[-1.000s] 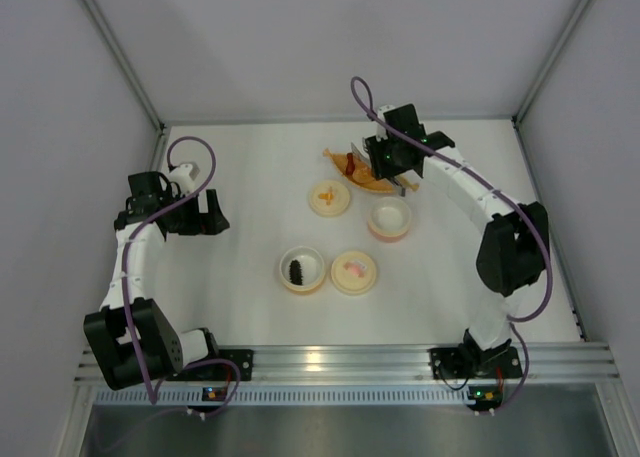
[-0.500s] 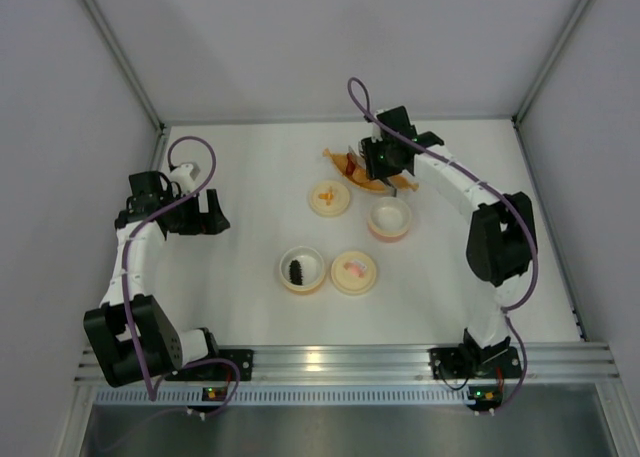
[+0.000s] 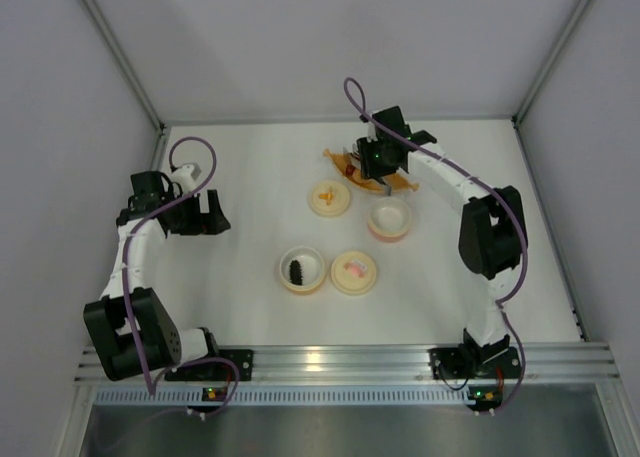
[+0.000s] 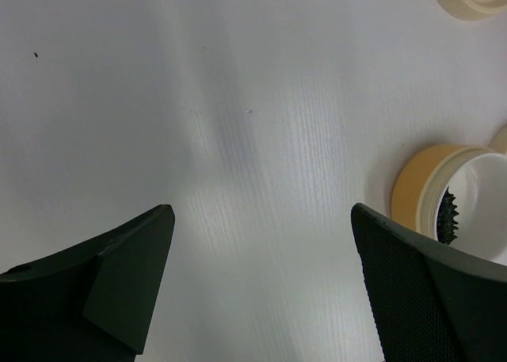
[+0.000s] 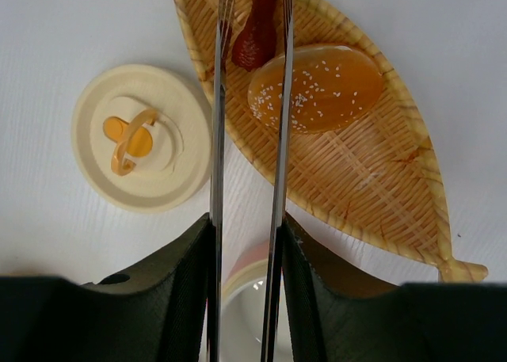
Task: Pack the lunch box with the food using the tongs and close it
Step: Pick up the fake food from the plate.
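Observation:
My right gripper is shut on the grey metal tongs. Its two thin arms reach over the woven boat-shaped dish and stand either side of the dark red food piece. An orange-brown seeded lump lies in the dish just right of the tongs. The black ridged piece sits in a peach lunch box bowl. A pink bowl stands open below the right gripper. My left gripper is open over bare table, left of the peach bowl.
Two round cream lids lie on the table, one with a yellow motif left of the dish, one with a pink motif beside the peach bowl. White walls close in the table at the left, back and right.
My right gripper has moved a little left and down over the boat-shaped dish with the tongs, its elbow folding in. The left arm has not moved.

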`<state>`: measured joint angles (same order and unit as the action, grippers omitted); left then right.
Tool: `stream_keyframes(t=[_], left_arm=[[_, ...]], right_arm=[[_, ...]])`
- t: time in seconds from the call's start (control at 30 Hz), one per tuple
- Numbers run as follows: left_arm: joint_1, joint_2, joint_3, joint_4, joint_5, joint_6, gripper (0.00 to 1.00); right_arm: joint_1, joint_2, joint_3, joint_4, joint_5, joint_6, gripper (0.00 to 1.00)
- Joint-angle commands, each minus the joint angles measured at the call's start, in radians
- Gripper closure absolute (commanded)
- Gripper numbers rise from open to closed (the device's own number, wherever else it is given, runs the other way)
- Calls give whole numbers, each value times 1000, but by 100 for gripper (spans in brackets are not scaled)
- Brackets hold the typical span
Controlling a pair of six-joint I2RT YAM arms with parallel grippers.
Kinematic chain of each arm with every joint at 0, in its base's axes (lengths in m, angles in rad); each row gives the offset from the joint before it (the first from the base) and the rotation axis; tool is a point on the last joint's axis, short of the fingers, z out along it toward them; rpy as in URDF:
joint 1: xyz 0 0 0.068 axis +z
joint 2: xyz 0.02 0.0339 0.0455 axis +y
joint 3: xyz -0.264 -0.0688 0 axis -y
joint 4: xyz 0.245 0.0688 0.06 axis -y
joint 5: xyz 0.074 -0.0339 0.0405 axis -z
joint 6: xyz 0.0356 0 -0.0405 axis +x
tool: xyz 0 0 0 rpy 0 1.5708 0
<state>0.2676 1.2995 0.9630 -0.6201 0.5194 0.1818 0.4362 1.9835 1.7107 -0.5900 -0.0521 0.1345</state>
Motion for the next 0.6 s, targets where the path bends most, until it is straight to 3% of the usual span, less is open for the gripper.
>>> stream_keyframes(t=[0.0,0.33,0.57], left_arm=[[8,0,0,49,18,1,2],[9,3,-1,49,11,4,2],[10,1,-1,46,7,2,2]], right_arm=[[-4,14,56,56,-14,17,63],[-4,28,59,59,-14,19,67],[-5,9,50,53,-17,24,78]])
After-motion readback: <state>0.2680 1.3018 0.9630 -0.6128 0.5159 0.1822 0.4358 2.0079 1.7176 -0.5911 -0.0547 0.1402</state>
